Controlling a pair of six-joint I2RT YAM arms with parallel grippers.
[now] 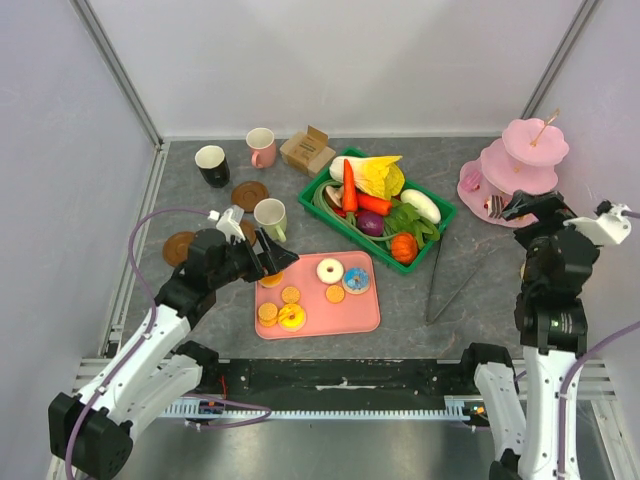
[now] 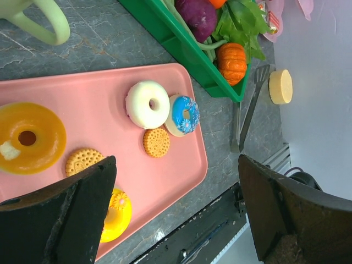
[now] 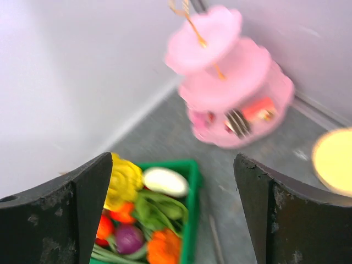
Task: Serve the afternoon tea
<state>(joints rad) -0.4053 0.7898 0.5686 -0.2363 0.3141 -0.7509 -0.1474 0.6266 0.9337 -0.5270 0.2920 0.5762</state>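
The left claw (image 1: pixel 268 256) is spread wide open and empty above the left end of the pink tray (image 1: pixel 355 312), where donuts (image 1: pixel 330 270) and biscuits (image 1: pixel 290 295) are laid; the right claw (image 1: pixel 528 205) is opened wide, empty, just beside the pink tiered stand (image 1: pixel 520 160) at the far right; three mugs (image 1: pixel 262 147) are set on the counter (image 1: pixel 200 310) at far left.

no readable text, labels, brands or numbers anywhere

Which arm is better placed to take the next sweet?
Left. The left gripper, open, hangs over the tray beside the donuts; the right gripper, open and empty, is off by the stand.
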